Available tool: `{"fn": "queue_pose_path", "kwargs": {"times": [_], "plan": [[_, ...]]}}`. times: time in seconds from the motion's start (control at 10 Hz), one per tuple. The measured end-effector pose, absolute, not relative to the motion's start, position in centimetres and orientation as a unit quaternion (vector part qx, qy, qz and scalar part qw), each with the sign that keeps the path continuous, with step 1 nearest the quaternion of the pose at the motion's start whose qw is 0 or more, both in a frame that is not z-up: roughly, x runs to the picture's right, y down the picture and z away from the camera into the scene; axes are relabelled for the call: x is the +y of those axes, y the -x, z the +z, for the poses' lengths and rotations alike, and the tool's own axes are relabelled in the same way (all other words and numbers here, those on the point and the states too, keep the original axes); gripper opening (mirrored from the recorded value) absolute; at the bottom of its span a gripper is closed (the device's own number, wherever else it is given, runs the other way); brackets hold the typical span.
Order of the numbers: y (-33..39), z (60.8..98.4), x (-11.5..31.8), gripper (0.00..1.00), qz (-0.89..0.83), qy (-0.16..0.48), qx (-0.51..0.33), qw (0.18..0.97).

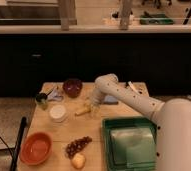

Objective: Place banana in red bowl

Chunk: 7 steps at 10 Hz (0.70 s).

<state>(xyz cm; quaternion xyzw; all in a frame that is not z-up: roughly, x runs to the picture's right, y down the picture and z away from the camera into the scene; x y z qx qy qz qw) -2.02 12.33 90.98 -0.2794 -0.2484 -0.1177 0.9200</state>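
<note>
The gripper (92,108) is low over the middle of the wooden counter (44,127), at the end of the white arm (131,100), which comes in from the lower right side. It points down and stands just at the right end of the banana (81,111). Whether the gripper is open or closed, I cannot tell, and I cannot tell either whether it touches the fruit.

The banana is on the counter, near the centre, and it lies slightly tilted with its left end lower in the view. It is outside the red bowl (36,148). The red bowl stands at the front left corner of the counter, well apart from the banana, and its lighter orange inside holds nothing.

Just left of the banana there is a round white container (58,113). Behind it, toward the back edge, stands a dark maroon bowl (72,87). To the left of that bowl there is a small dark green object (41,100).

At the front, between the red bowl and a green tray (109,145), lies a dark cluster of grapes (77,146). A roundish yellow fruit (78,160) is just in front of the grapes. The green tray takes the front right part of the counter, and a paler green sheet lies in it.
</note>
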Motion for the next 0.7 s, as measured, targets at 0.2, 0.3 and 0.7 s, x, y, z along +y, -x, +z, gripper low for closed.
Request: {"fn": "queue_pose_path", "kwargs": {"times": [0.2,0.3,0.7], "plan": [[1.98,90.95,12.39,0.33,-0.117,0.278,-0.253,0.919],[1.89,90.93,12.52,0.24,-0.117,0.278,-0.255,0.919],[1.42,90.60,12.92,0.00,-0.115,0.273,-0.262,0.918]]}}
